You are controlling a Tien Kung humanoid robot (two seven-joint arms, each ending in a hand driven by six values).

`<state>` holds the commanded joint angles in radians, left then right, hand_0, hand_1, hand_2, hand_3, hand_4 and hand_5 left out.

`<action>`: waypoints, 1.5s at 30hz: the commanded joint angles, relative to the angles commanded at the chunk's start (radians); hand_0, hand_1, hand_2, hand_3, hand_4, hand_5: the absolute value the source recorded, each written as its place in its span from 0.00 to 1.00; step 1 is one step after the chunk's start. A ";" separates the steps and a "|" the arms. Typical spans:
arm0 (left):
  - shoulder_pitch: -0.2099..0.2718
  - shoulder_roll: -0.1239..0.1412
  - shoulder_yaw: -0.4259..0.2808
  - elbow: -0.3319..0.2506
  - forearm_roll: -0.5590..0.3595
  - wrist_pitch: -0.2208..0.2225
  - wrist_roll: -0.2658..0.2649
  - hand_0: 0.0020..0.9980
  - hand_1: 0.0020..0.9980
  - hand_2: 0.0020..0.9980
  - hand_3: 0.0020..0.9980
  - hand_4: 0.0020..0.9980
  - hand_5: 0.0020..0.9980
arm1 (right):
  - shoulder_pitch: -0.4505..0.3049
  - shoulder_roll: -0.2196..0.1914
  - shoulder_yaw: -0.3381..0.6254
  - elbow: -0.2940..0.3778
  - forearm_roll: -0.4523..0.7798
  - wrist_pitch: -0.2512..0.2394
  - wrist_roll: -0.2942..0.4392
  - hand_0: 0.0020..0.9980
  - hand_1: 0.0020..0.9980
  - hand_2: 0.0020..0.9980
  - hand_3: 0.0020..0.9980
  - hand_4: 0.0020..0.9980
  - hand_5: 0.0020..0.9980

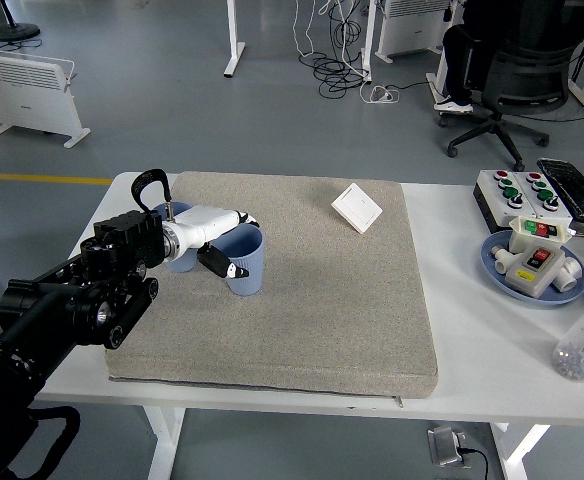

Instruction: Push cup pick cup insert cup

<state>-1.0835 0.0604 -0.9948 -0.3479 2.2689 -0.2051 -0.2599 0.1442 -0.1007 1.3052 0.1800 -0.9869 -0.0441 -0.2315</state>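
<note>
**Colours on the table**

At centre left, a pale blue plastic cup point(246, 262) stands on a speckled grey-beige felt mat point(312, 300). The white robot hand with black fingertips point(215, 236) ends a black arm point(62, 310). A white square switch plate point(357, 207) lies upper centre. At right, a blue round plate point(502, 275) rests on the white table point(452, 280).
</note>
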 joint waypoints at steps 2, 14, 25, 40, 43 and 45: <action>0.001 0.002 0.007 -0.008 0.000 0.002 -0.002 0.46 0.58 0.68 0.52 0.55 0.04 | 0.000 0.000 0.000 0.000 0.000 0.000 0.000 0.76 0.66 0.68 0.56 0.10 0.47; 0.013 0.025 0.044 -0.081 -0.036 -0.013 -0.003 0.46 0.48 0.46 0.43 0.53 0.00 | -0.003 0.000 0.001 0.000 0.001 0.000 0.000 0.76 0.66 0.68 0.56 0.10 0.47; 0.036 0.066 0.060 -0.210 -0.112 -0.106 0.068 0.47 0.45 0.43 0.39 0.48 0.00 | -0.008 -0.002 0.003 0.000 0.005 0.000 0.002 0.76 0.66 0.68 0.56 0.10 0.47; 0.009 0.185 -0.027 -0.501 -0.138 -0.276 0.204 0.49 0.45 0.43 0.39 0.48 0.00 | -0.026 -0.003 0.010 0.000 0.005 -0.001 0.001 0.76 0.66 0.68 0.56 0.10 0.47; -0.008 0.205 -0.056 -0.497 -0.110 -0.281 0.208 0.49 0.45 0.43 0.39 0.48 0.00 | -0.029 -0.004 0.009 0.000 0.007 -0.001 0.002 0.76 0.66 0.68 0.56 0.10 0.47; -0.017 0.217 -0.074 -0.485 -0.087 -0.283 0.209 0.49 0.45 0.43 0.39 0.48 0.00 | -0.031 -0.004 0.009 0.000 0.008 -0.001 0.002 0.76 0.66 0.68 0.56 0.10 0.47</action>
<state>-1.1005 0.2777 -1.0690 -0.8327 2.1821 -0.4877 -0.0506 0.1135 -0.1044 1.3145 0.1800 -0.9790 -0.0455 -0.2299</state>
